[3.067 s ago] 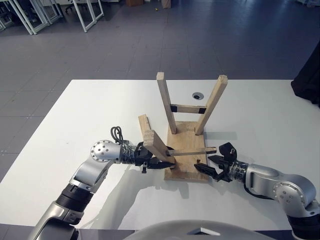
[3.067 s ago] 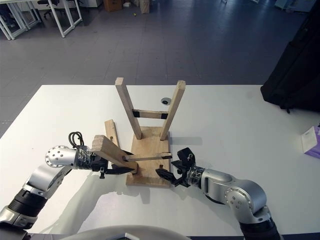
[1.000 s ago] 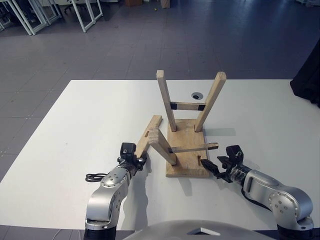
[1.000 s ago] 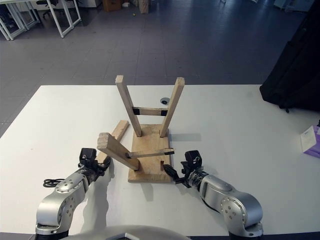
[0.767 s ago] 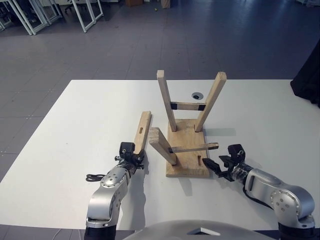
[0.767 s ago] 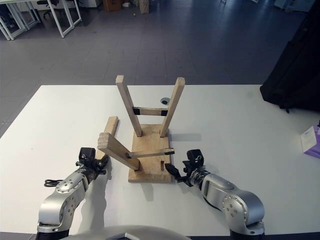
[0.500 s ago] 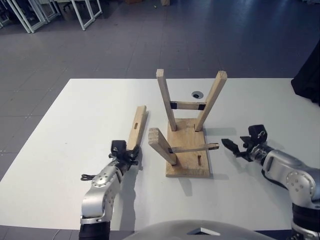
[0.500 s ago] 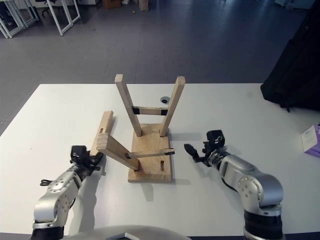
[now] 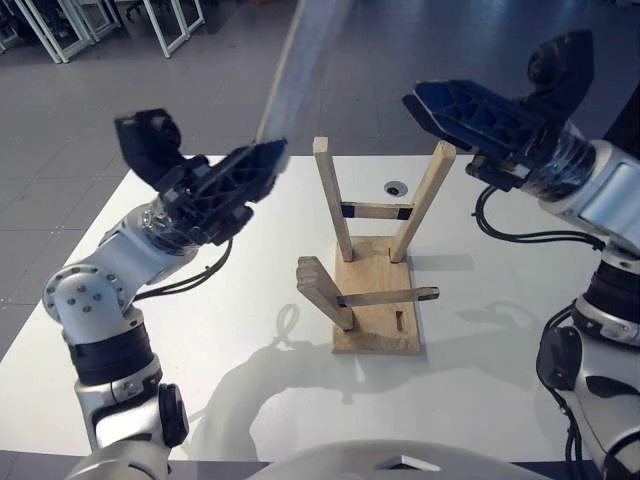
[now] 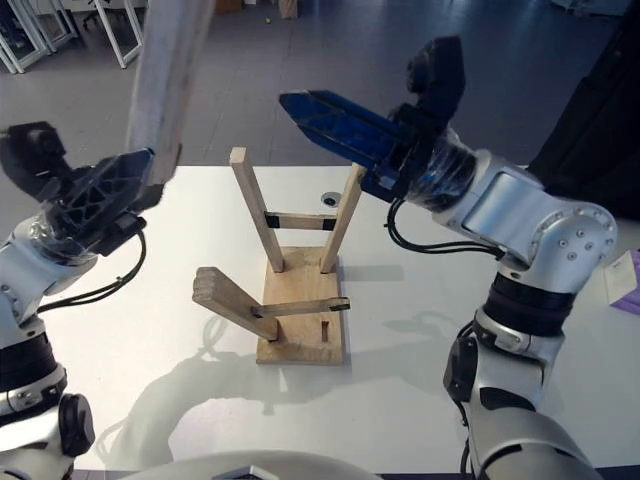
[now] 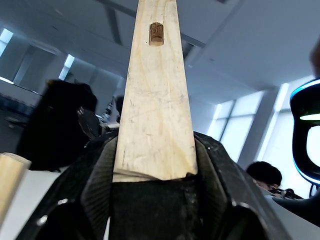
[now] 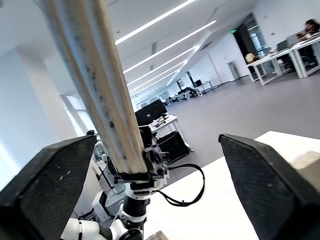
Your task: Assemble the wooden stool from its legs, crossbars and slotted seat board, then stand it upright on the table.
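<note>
Left gripper (image 9: 248, 168), high and left of the seat board (image 9: 372, 328), pinches one loose leg (image 9: 300, 50) by its lower end. The leg's long axis runs steeply upward, leaning toward the board. The seat board lies flat on the table (image 9: 500, 380).

- **Upright legs:** two upright legs (image 9: 332, 200) at the board's far end, joined by one crossbar (image 9: 375, 212).
- **Tilted leg:** one tilted leg (image 9: 322, 290) at the near end, carrying a second crossbar (image 9: 390, 296).
- **Count:** four legs in all.

Right gripper (image 10: 300, 108), high and right of the board, is spread and empty.

The loose leg (image 11: 157, 100) is pale, faintly streaked wood with one brown hole. At upper left the left gripper (image 9: 268, 160) is black, and at upper right the right gripper (image 9: 425, 100) is dark blue. The seat board (image 9: 378, 325) is light tan and the crossbar (image 9: 375, 212) is black-banded at both ends, on a white table (image 9: 500, 240) before a grey tiled floor (image 9: 100, 100).
</note>
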You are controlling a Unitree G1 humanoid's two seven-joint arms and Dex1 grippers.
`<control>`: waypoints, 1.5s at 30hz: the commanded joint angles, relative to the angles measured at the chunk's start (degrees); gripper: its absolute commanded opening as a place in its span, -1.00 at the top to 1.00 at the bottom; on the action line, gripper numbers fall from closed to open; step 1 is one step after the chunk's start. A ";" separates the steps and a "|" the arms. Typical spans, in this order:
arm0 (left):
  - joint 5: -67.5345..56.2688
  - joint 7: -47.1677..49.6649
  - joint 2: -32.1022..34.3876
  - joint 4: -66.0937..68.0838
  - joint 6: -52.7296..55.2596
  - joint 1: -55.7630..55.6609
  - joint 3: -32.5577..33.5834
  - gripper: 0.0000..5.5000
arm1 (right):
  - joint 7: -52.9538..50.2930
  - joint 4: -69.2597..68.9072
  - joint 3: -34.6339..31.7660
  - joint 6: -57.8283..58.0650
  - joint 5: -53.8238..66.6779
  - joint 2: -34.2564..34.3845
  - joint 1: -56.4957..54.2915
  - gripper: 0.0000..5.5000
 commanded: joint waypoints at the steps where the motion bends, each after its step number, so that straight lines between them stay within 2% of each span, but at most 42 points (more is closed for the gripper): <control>1: 4.14 -3.88 1.79 3.81 1.59 -3.24 -3.91 0.25 | -2.09 -0.25 4.66 -1.62 2.54 0.19 -1.46 -0.64; 10: 18.11 -10.56 1.50 5.39 -2.20 -2.82 -9.61 0.25 | -3.94 0.65 7.55 -6.69 6.73 -0.80 -3.47 -0.64; 20: 20.99 -13.17 1.76 6.64 -2.74 -3.05 -8.73 0.25 | -0.77 1.58 8.02 -6.18 7.32 -3.75 -3.13 0.09; 22: 21.42 -13.40 1.83 6.66 -3.00 -3.13 -8.68 0.25 | 1.09 2.36 8.01 -5.33 6.43 -5.06 -3.72 0.17; 28: 26.13 -9.86 -0.74 5.40 -8.59 -4.20 -7.48 0.25 | 6.20 4.44 8.13 -3.43 -0.65 -8.82 -4.56 0.23; 29: 26.23 -9.08 -0.90 5.41 -8.25 -4.47 -7.41 0.12 | 7.01 5.34 8.13 -3.68 -2.70 -9.21 -4.84 0.24; 33: 24.19 -8.29 0.34 2.67 -6.74 -2.59 -5.38 -0.12 | 11.02 9.98 8.37 -3.78 -10.55 -11.04 -7.22 0.26; 37: 24.38 -7.21 2.72 3.46 -7.62 0.70 -0.31 -0.39 | 17.93 12.68 9.67 -2.64 -20.39 -14.90 -7.65 0.26; 39: 30.35 -0.81 0.99 4.61 -11.07 2.19 -0.19 -0.51 | 19.13 10.63 8.31 -1.33 -22.18 -17.06 -3.15 0.26; 42: 39.02 11.79 -3.31 4.53 -14.23 6.76 -2.06 -0.54 | 22.58 4.16 4.88 -3.95 -25.02 -18.24 6.96 0.26; 45: 42.58 19.57 -7.86 1.62 -15.04 13.00 -2.77 -0.54 | 35.67 -1.86 5.64 -20.71 -40.47 -20.46 22.27 0.26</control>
